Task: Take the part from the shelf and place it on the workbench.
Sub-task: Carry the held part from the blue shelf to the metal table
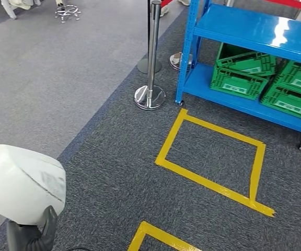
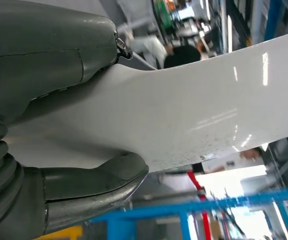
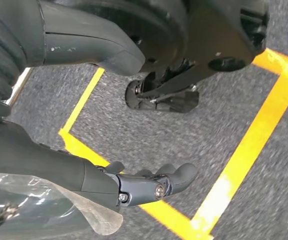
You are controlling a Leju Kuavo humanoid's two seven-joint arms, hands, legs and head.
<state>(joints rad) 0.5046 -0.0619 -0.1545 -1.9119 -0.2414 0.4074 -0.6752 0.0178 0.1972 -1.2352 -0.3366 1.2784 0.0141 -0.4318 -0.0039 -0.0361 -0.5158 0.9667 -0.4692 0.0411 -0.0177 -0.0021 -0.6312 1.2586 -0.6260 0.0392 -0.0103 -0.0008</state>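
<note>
Head view: white part (image 1: 21,183) gripped by left hand (image 1: 32,235); right hand (image 3: 135,185) empty, fingers extended (carry step judged). Workbench to be located next.

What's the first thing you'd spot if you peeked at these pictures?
The big shiny white part at the lower left, gripped by the robot's left hand. Next, the bright yellow tape square on the grey carpet, and behind it the blue shelf with green crates on its bottom level.
</note>
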